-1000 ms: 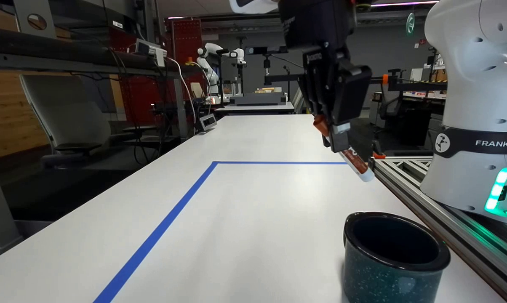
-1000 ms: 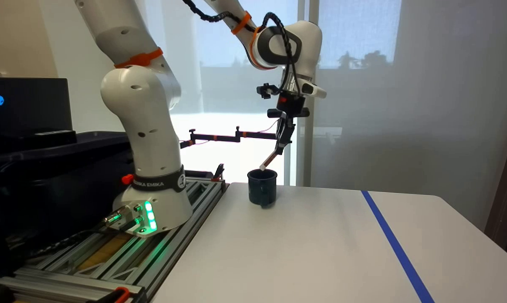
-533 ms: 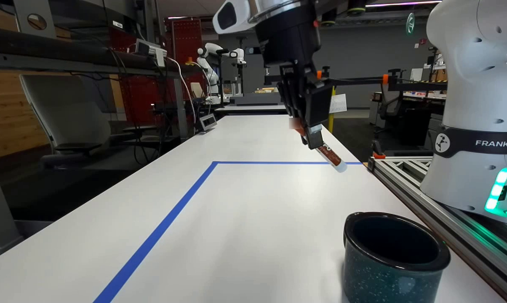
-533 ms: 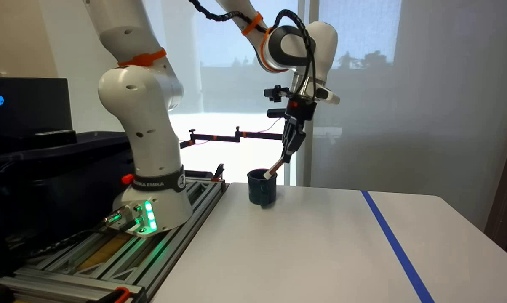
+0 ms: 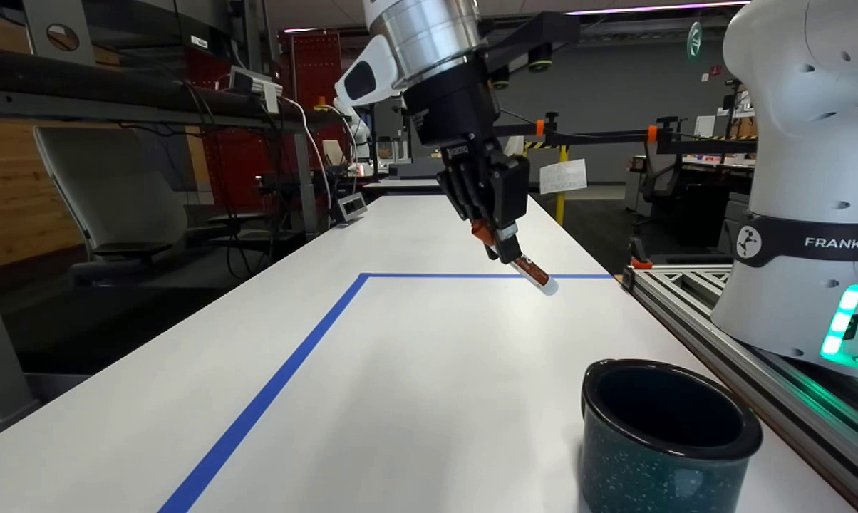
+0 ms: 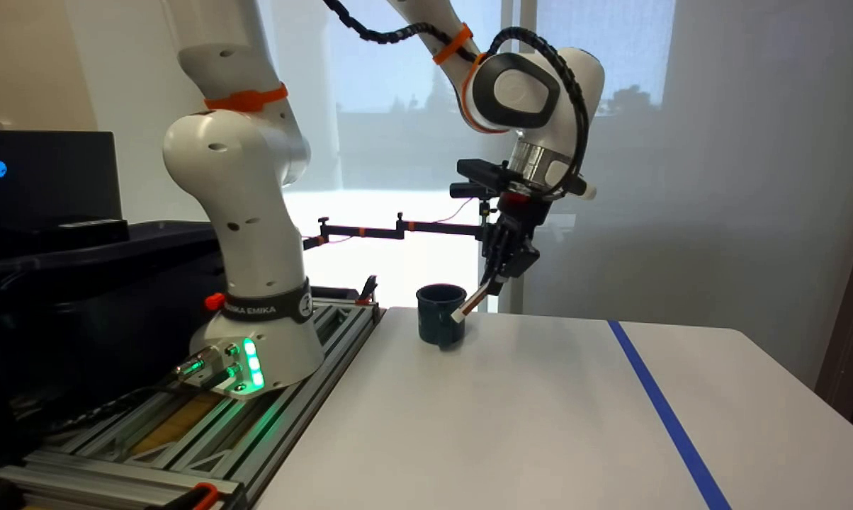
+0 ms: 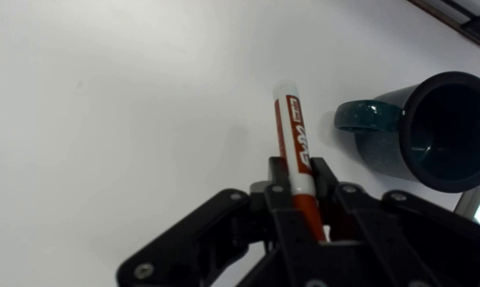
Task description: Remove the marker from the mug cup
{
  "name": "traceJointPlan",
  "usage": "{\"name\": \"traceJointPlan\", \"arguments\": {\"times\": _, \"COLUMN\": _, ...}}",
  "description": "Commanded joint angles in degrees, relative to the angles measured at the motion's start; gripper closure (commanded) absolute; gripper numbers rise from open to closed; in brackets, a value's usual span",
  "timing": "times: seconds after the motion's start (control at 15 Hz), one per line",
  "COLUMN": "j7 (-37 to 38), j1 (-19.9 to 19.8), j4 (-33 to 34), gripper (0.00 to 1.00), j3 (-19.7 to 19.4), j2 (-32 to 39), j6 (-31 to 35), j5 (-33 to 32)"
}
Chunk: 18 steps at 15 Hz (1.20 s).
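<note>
My gripper [image 5: 504, 251] is shut on the marker [image 5: 531, 271], a red-and-white pen with a red cap and a white end. The marker is tilted, its white end pointing down and its cap up between the fingers. The mug cup [image 5: 664, 474] is dark teal with a black rim and stands upright on the table. In the wrist view the marker [image 7: 294, 135] is outside the mug [image 7: 383, 157], to the left of its handle. In an exterior view the marker's white end [image 6: 458, 316] overlaps the mug's wall [image 6: 433, 326], below the rim; the gripper [image 6: 496, 285] is above and right of it.
The white table [image 5: 415, 370] carries blue tape lines [image 5: 286, 370]. The robot base stands on a metal rail frame [image 6: 341, 368] along one table edge. A horizontal black bar [image 6: 370, 232] stands behind the mug.
My gripper has moved sideways away from the mug and lower, carrying the marker. The marker's white end was above the rim in an exterior view and now shows below it. The mug has not moved.
</note>
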Motion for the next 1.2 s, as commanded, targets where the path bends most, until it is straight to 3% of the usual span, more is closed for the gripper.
{"name": "traceJointPlan", "arguments": {"times": 0.0, "j7": -8.58, "j1": -1.12, "j4": 2.58, "gripper": 0.95, "j3": -1.3, "j2": 4.44, "j6": -0.17, "j5": 0.86}}
{"name": "traceJointPlan", "arguments": {"times": 0.53, "j7": -13.91, "j1": -2.96, "j4": 4.25, "gripper": 0.95, "j3": -0.89, "j2": 11.02, "j6": 0.57, "j5": 0.59}}
{"name": "traceJointPlan", "arguments": {"times": 1.13, "j7": -12.39, "j1": -2.41, "j4": -1.09, "gripper": 0.95, "j3": 1.87, "j2": 12.06, "j6": 14.89, "j5": -0.27}}
